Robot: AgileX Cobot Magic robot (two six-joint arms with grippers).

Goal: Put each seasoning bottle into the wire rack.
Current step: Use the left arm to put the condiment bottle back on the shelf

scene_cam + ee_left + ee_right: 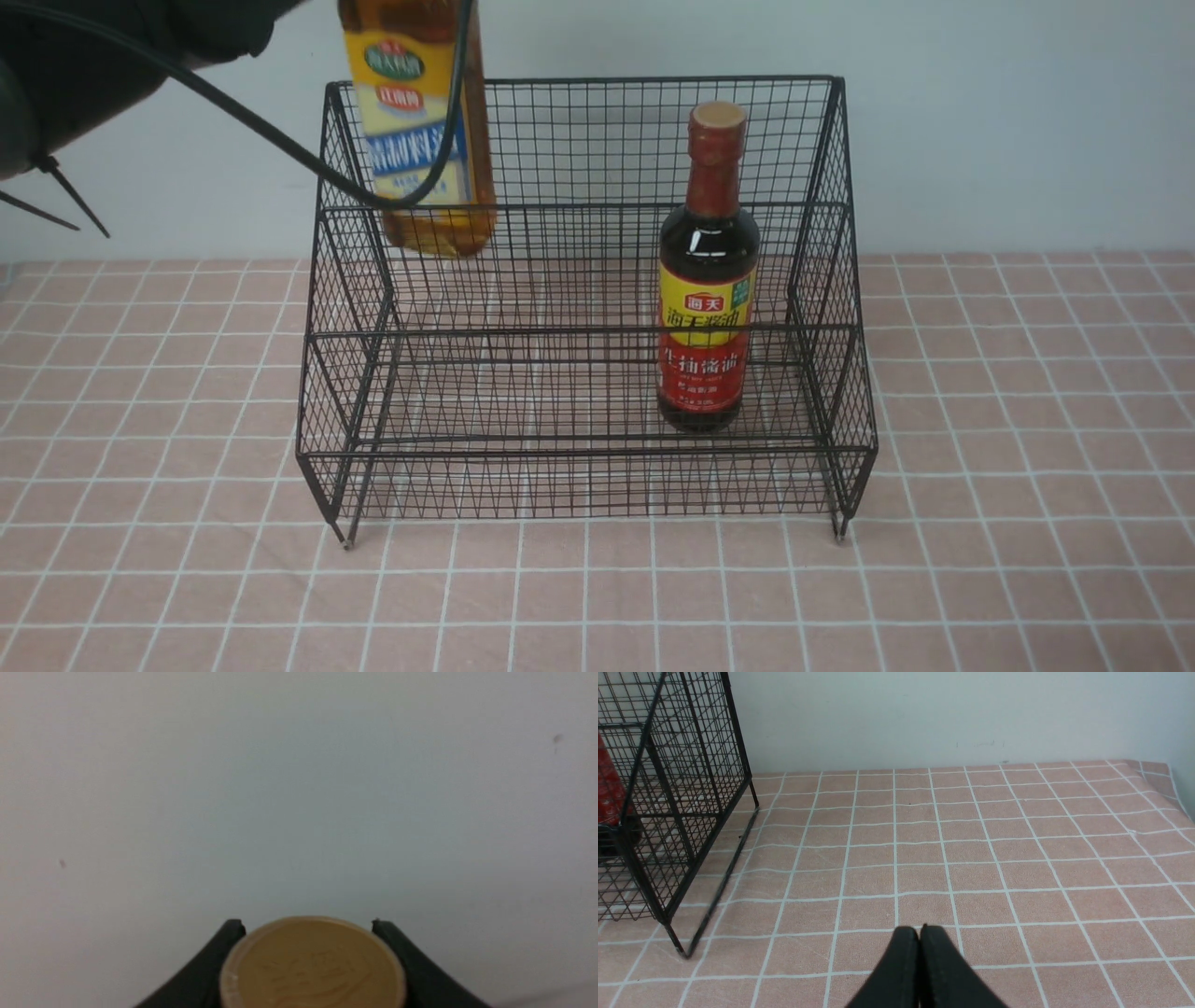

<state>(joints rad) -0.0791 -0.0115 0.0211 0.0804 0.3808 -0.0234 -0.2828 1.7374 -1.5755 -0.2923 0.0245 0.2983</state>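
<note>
Rack (579,82), one, carries one of two bottles: the dark bottle (707,308) stands upright on its lower tier, right side, cap up. The amber bottle (420,140) hangs vertical above the rack's left half, its gold cap (312,966) clamped by the left gripper (308,926). The right gripper (920,928), pressed closed, sits right of the rack.

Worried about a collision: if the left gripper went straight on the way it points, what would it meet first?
Only the pale wall shows beyond the left gripper, whose jaws clamp the amber bottle by its gold cap. So likely the wall, though how far is unclear.
</note>
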